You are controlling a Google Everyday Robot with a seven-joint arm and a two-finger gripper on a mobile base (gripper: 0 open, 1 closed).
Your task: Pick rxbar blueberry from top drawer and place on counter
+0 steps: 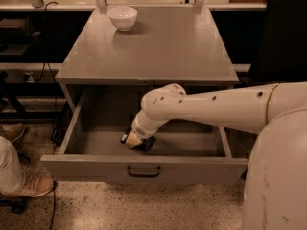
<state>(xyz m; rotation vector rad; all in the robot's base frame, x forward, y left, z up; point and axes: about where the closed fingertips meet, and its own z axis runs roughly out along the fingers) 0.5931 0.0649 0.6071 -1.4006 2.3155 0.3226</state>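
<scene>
Just behind the flat front of the wide grey metal top drawer (96, 169), our cream gripper (135, 140) sits low on its floor; we cannot tell its grip. A dark patch touching it seems the navy rxbar blueberry (147, 144). Beyond lies the smooth grey counter (158, 47) with a round white bowl (122, 17)

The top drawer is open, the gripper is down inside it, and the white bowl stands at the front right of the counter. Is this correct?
No. In the camera view the white bowl stands at the back left of the counter, not the front right. The top drawer is open and the gripper is down inside it.
</scene>
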